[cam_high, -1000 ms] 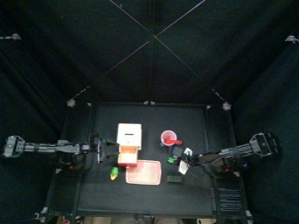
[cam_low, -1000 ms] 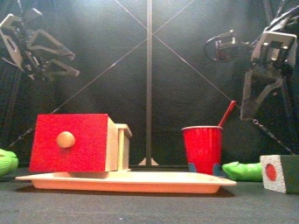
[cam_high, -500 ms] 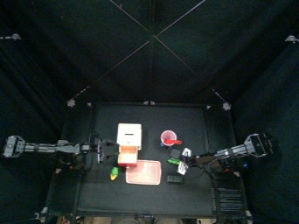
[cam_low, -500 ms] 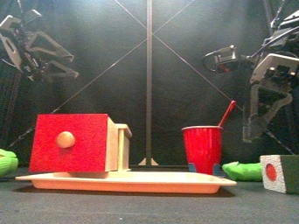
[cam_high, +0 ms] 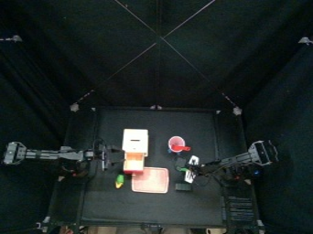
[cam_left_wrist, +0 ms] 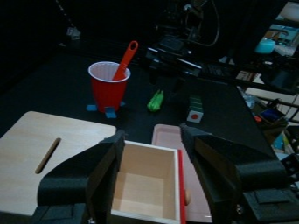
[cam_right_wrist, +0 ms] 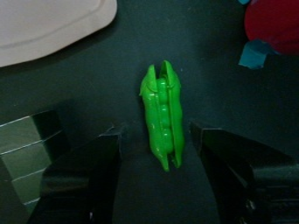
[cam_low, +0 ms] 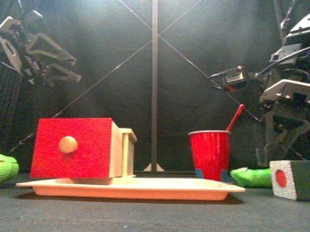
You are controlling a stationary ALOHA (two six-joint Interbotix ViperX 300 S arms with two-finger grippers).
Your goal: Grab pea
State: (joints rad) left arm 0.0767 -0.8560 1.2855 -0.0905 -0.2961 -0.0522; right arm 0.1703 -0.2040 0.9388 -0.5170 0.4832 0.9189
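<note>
Green target: the pea [cam_right_wrist: 162,112], a bright green, glossy plastic pod with pointed ends; it is split along its length, with a row of round bumps in the slit.
Location of target: on the bare surface, in its right half toward the front edge, just beside the right edge of the pink tray [cam_right_wrist: 47,31] and apart from it. The red cup [cam_low: 209,152] stands near it toward the surface's middle. The small cube with a red dot [cam_low: 288,178] lies toward the right front corner.
Key relation: the pea lies directly below the right pincer [cam_right_wrist: 162,133], centred in the gap between the two jaws.
Long axis: in the right wrist view the pod runs parallel to the jaw faces. The closing line therefore crosses its narrow width, which is judged a suitable alignment for a straight descent.
Right pincer state: jaws wide apart, nothing held, one jaw on each side of the pod, clear of it and above the surface.
Nearer arm: the right arm. The left pincer [cam_left_wrist: 152,133] hangs raised over the surface's left side, jaws apart and empty, above the wooden box [cam_left_wrist: 135,179].
Do not confuse: a second green piece [cam_low: 6,168] lies near the left front corner, well apart from the target.
Handling estimate: the pod is small, smooth and low-lying; the jaws must reach almost to the surface before closing, or it may slip out.
</note>
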